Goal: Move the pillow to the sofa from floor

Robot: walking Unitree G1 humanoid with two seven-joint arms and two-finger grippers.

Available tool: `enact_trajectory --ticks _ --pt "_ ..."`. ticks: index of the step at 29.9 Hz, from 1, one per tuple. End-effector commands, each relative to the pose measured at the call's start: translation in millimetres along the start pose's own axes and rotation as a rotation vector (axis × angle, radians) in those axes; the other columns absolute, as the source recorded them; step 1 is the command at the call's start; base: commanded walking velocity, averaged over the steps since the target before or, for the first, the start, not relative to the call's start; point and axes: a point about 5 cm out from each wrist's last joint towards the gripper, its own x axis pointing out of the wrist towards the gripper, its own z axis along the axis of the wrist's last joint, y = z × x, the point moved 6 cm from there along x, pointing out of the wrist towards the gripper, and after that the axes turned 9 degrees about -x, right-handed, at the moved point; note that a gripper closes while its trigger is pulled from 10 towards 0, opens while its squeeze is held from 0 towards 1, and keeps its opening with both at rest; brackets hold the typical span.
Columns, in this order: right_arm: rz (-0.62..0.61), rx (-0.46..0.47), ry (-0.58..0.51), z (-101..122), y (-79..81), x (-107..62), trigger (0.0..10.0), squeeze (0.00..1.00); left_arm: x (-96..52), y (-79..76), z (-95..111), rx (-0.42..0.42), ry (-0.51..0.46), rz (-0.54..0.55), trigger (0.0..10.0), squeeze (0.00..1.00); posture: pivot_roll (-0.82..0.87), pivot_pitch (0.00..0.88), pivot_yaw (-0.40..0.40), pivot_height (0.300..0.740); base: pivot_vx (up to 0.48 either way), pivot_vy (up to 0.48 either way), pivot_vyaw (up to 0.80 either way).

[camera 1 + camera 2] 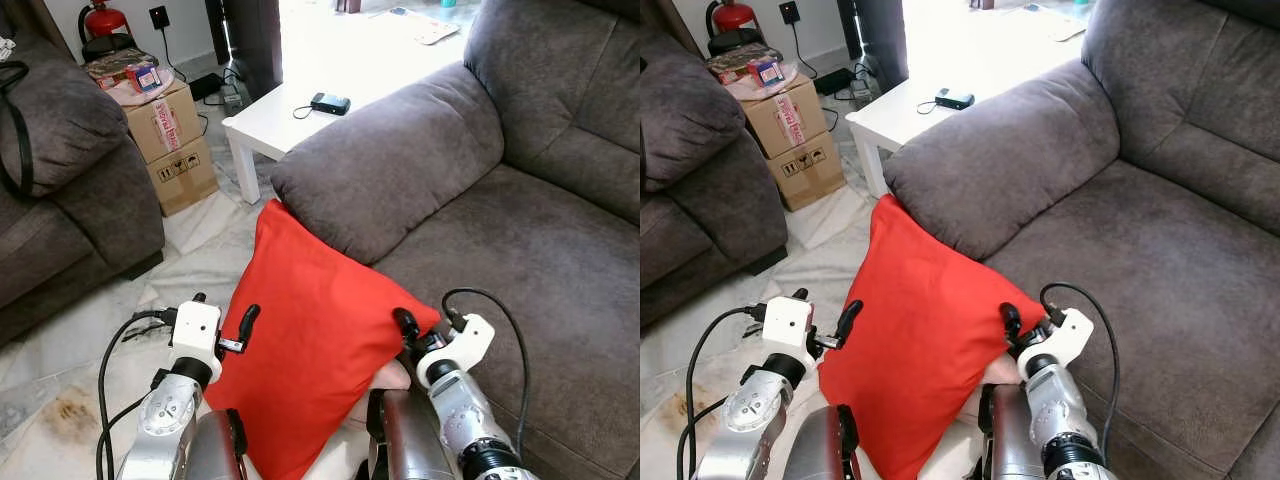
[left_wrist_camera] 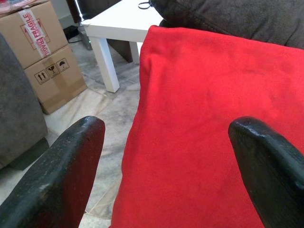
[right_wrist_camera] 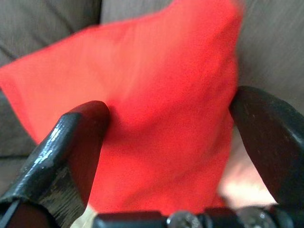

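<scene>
Leaning against the front of the sofa, the red pillow stands on edge, its upper corner tucked under the sofa's padded armrest and its lower edge down by the robot's body. It is not on the sofa seat.

Left gripper: at the pillow's left edge, fingers spread wide. In the left wrist view both black fingers stand apart with the red fabric in between; contact with the fabric cannot be confirmed.

Right gripper: at the pillow's right corner, next to the sofa seat front. In the right wrist view its fingers are spread wide, one on each side of the pillow, which is blurred there. A firm hold cannot be confirmed.

Surroundings, relative to the sofa: a white table stands just beyond the armrest, with a small dark device and its cord on top. Further left of the table are two stacked cardboard boxes, the upper one marked with red tape. A second dark sofa stands well apart on the left. Pale marble floor lies between the two.
</scene>
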Motion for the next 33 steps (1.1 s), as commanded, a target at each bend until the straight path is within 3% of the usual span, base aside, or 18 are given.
enact_trajectory --ticks 1,6,18,25,27,33 --pt "0.0 0.045 0.017 -6.1 -0.1 -0.1 10.0 0.0 -3.8 0.0 -1.5 -0.017 0.01 -0.001 10.0 0.0 0.09 0.163 -0.003 0.559 0.0 0.0 0.0" --pt "0.044 0.115 0.012 -9.3 4.6 0.2 10.0 0.0 -6.7 0.0 -2.3 -0.023 0.014 0.0 10.0 0.0 0.1 0.17 -0.003 0.559 0.0 0.0 0.0" --pt "0.099 0.133 0.008 -17.2 15.8 0.5 10.0 0.0 -13.3 -3.0 -1.9 -0.024 0.018 -0.006 10.0 0.0 0.12 0.196 -0.005 0.559 0.0 0.0 0.0" --pt "0.074 0.105 0.001 -19.2 10.9 -0.8 10.0 0.0 -14.3 -4.4 4.2 -0.016 -0.004 0.008 10.0 0.0 0.15 0.223 -0.017 0.559 0.0 0.0 0.0" --pt "-0.019 -0.021 -0.004 -14.4 -3.3 -1.3 10.0 0.0 -16.7 0.3 8.4 0.0 -0.019 0.036 10.0 0.0 0.16 0.24 -0.022 0.559 0.0 0.0 0.0" --pt "-0.087 -0.076 -0.054 1.4 -12.3 0.0 10.0 0.0 -20.7 5.2 15.0 0.01 -0.04 0.068 10.0 0.0 0.17 0.266 -0.03 0.559 0.0 0.0 0.0"
